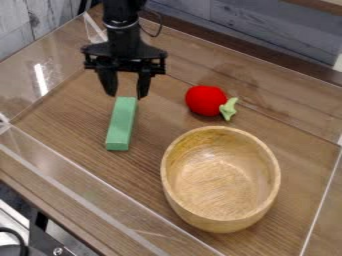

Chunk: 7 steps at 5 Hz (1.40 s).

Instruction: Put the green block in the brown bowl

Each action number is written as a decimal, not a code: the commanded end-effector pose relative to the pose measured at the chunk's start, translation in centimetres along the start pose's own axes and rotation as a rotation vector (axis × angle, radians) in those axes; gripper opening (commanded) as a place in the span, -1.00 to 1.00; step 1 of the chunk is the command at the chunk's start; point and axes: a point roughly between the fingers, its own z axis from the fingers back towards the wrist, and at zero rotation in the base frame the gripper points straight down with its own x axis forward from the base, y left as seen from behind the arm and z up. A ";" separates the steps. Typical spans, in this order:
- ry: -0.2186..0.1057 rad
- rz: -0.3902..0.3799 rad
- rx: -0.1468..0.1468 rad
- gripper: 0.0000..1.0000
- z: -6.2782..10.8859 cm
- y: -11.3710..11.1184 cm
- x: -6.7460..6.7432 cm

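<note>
Above the far end of the flat light-green rectangular block [122, 124] | black gripper [126, 92] spread, empty | block on table left of round brown wooden bowl [221, 177] | you risk an end-pinch: bar pivots, slips.

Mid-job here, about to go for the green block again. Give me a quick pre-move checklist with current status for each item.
1. Pincer open: ok, fingers spread wide.
2. Pincer empty: ok, nothing between the fingers.
3. Green block reachable: ok, lying flat on the table, just below the pincer, nothing on top of it.
4. Pincer lined up over the block's far end: ok roughly; exact height above it cannot tell from this single view.
5. Brown bowl ready: ok, upright and empty.
6. Path from block to bowl clear: ok, the red toy fruit sits off to the side, behind the bowl.
</note>
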 end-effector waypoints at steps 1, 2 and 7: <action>-0.024 0.009 0.004 -1.00 0.2 0.4 0.5; -0.018 0.013 0.009 -1.00 -0.1 0.6 0.6; 0.003 0.032 0.003 -1.00 -0.1 1.8 2.3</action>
